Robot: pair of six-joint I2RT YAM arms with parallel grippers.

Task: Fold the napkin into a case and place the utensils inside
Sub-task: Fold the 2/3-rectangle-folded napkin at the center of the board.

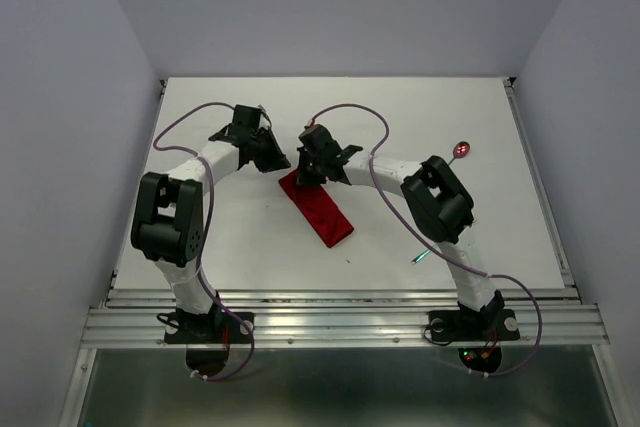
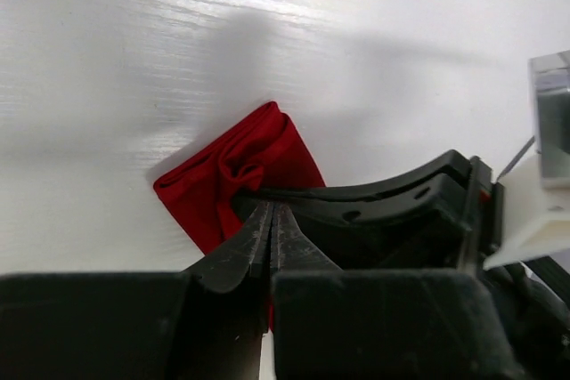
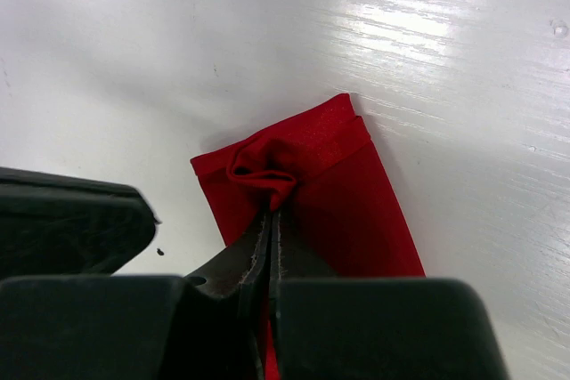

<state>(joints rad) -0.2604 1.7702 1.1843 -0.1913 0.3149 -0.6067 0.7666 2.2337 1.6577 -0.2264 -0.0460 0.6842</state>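
Note:
The red napkin point(image 1: 325, 215) lies mid-table as a narrow folded case, running from far left to near right. Only my right gripper is on its far end. My right gripper point(image 1: 305, 179) is shut on a bunched fold of the cloth point(image 3: 356, 211), which puckers up at its tips point(image 3: 272, 211). My left gripper point(image 1: 283, 165) is shut with its tips point(image 2: 271, 206) in the air beside the far end of the napkin point(image 2: 191, 198), apart from the right gripper. The spoon point(image 1: 462, 151) with its red-pink bowl lies far right. The teal-handled fork point(image 1: 422, 256) lies near the right arm.
The white table point(image 1: 250, 247) has raised rails at its sides and a metal rail along its near edge. Grey walls enclose the space. The left gripper's black body point(image 3: 62, 220) sits at the left of the right wrist view.

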